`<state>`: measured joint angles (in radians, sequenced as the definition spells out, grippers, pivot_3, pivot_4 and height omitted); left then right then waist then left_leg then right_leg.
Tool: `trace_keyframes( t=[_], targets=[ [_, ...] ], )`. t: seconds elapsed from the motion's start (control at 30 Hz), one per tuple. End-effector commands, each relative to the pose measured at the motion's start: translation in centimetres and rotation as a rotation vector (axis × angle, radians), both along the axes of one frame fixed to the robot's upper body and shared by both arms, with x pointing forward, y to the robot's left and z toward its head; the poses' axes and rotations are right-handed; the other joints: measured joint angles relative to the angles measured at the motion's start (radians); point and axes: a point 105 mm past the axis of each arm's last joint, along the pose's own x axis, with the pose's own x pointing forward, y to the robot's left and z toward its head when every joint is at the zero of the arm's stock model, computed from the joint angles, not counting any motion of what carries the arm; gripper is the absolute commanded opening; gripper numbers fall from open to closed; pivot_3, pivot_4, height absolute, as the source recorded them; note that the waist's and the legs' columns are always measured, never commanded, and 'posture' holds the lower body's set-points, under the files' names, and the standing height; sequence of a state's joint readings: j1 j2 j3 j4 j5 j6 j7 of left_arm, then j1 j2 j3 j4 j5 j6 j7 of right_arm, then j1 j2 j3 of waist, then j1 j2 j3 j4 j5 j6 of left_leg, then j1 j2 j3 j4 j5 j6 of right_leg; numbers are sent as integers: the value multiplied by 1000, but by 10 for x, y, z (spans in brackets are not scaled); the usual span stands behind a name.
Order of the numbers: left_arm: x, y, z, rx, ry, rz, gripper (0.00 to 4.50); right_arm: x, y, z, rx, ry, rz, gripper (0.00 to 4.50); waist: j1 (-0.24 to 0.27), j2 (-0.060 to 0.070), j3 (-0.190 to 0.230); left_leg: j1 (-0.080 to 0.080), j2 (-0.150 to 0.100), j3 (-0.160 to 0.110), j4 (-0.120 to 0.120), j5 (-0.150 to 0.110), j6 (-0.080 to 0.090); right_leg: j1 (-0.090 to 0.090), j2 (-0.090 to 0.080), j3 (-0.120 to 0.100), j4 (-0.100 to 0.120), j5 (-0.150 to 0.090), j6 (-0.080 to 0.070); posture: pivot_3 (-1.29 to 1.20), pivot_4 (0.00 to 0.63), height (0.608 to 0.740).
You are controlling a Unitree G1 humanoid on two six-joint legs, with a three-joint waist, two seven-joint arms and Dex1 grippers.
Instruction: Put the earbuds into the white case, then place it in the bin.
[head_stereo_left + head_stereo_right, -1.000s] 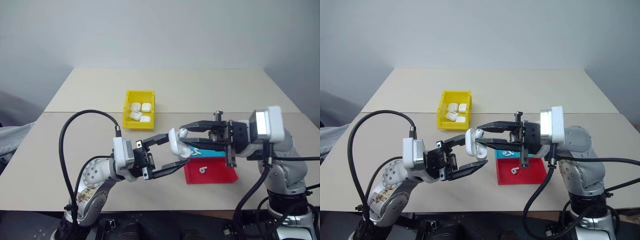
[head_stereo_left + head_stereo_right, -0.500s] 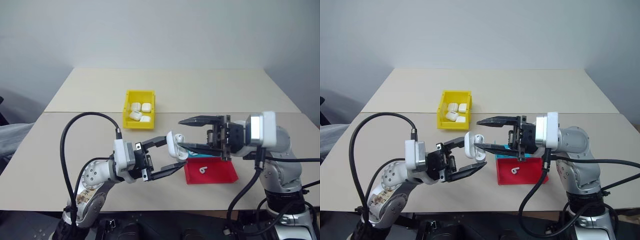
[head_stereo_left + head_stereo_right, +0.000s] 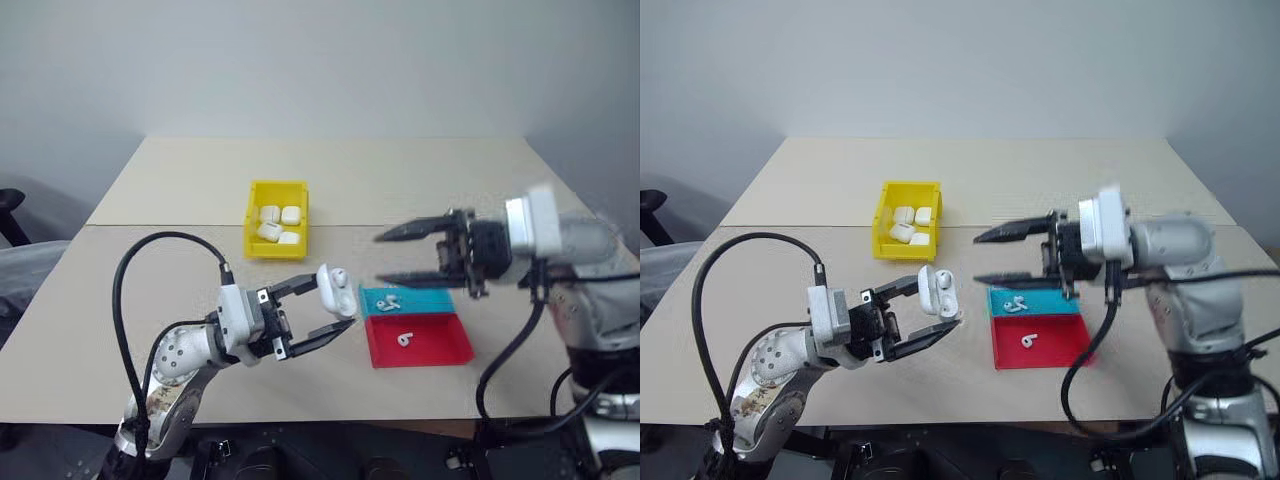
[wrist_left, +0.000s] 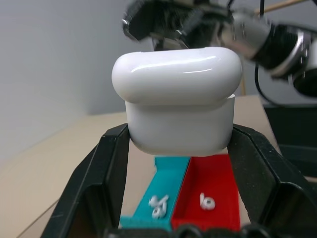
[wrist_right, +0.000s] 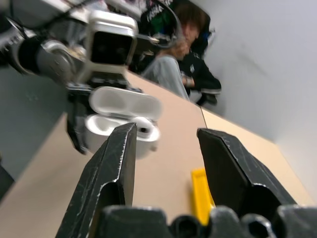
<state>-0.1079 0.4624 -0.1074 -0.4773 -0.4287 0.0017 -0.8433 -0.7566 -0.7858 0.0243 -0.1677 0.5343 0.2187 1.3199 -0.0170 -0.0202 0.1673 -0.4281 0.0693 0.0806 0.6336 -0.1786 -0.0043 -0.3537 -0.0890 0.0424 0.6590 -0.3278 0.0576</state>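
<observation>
We see the white case (image 3: pixel 336 291), lid open, clamped in the left gripper (image 3: pixel 332 306). The right gripper (image 3: pixel 385 258) hangs open and empty, apart, above the blue-and-red tray (image 3: pixel 440 345).

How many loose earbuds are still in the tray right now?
3. Two lie close together in the blue half of the tray; one lies in the red half. Another earbud already sits in the open white case held by the left gripper; more may be hidden inside.

Both arms are silver-grey metal with rounded joints, each ending in a white block at the wrist. The left gripper (image 3: pixel 325 307) and right gripper (image 3: pixel 385 257) each carry two black, tapering fingers. Thick black cables loop from the wrists back along each arm.
</observation>
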Motion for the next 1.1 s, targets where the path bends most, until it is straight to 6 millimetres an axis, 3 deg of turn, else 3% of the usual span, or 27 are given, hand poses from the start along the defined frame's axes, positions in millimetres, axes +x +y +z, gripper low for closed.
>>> trace_keyframes(
  t=[0.03, 0.27, 0.43, 0.83, 1.1],
  targets=[
    [-1, 9, -2, 35, -54, 65, 2749, 30, -9, -20, -199, 62, -129, 2418, 1, 0, 0, 0, 0, 0, 0, 0, 0, 0, 0, 0, -1, 0, 0, 0, 150, 740],
    [-1, 24, -25, 141, -53, 170, 2749, 63, -19, -53, -548, 41, -206, 2418, 5, 0, 0, -4, 0, 3, -3, 0, 1, -4, -1, 1, -4, 0, 0, 0, 150, 740],
    [-3, 25, -30, 155, -48, 200, 2749, 73, -17, -75, -729, 41, -195, 2418, 5, 0, 0, -4, 0, 4, -4, 0, 0, -6, -1, 1, -3, 0, 0, 0, 150, 740],
    [-5, 18, -33, 150, -42, 211, 2749, 85, -12, -107, -885, 82, -208, 2418, 4, 0, 0, -4, 0, 4, -3, 0, 0, -6, -1, 1, -2, 0, 0, 0, 150, 740],
    [-5, 18, -36, 152, -36, 220, 2749, 86, -8, -117, -920, 123, -205, 2418, 2, 0, 0, -4, 0, 4, -4, 0, 0, -6, -1, 1, -2, 0, 0, 0, 150, 740]
  ],
)
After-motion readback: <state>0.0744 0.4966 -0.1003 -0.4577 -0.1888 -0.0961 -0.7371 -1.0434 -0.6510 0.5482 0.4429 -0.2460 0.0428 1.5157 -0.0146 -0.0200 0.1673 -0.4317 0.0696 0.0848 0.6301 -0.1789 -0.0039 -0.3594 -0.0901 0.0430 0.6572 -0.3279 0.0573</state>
